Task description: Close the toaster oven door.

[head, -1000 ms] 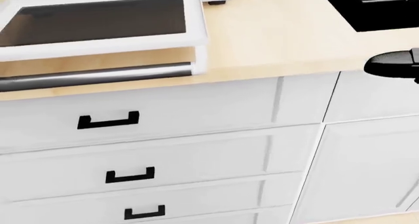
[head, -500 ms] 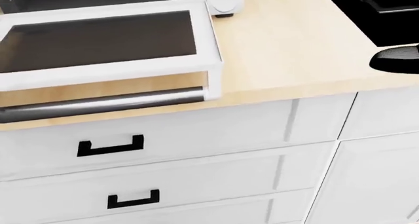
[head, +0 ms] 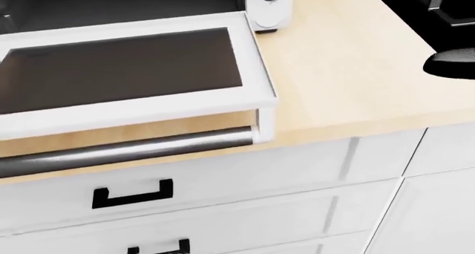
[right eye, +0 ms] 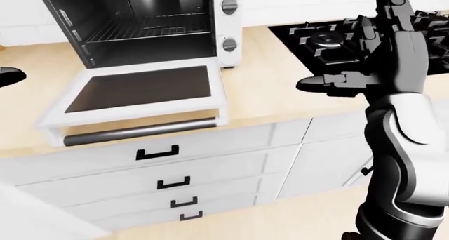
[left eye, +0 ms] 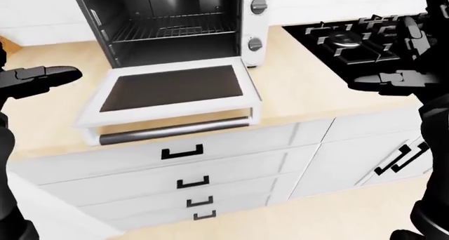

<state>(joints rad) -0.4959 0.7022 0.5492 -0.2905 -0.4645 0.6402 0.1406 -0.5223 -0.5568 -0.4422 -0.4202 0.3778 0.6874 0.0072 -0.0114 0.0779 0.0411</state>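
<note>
Door (left eye: 172, 90): folded down flat from the oven mouth, its glass face turned upward; the long axis is seen running left to right in the left-eye view, with the free edge toward the view's bottom.
Door look: a white frame is seen around a dark glass pane; a silver bar handle (left eye: 175, 131) is carried below the free edge, parallel to the counter's edge and seen just behind it.
Oven (left eye: 172, 24): white casing, dark open cavity facing the robot, a wire rack (left eye: 168, 29) shown inside; two round knobs (left eye: 256, 24) are stacked on the panel at the right of the cavity.
Writing: no brand or label can be read on the oven or door.
Location: the oven is set on a pale wood counter (left eye: 301, 92), the door lying between the two hands and lower than both in the eye views.
Left hand (left eye: 35, 79): held just left of the door's left edge, apart from it; fingers are extended sideways toward the door, unclenched, nothing gripped.
Right hand (right eye: 382, 56): raised well right of the door, fingers spread and pointing up, one finger (right eye: 326, 83) stretched toward the door; nothing is held.
Stove (left eye: 351, 37): black burner grates are seen just behind the right hand.
Drawers (left eye: 189, 171): white fronts with black handles are stacked below the door, between the two hands.
</note>
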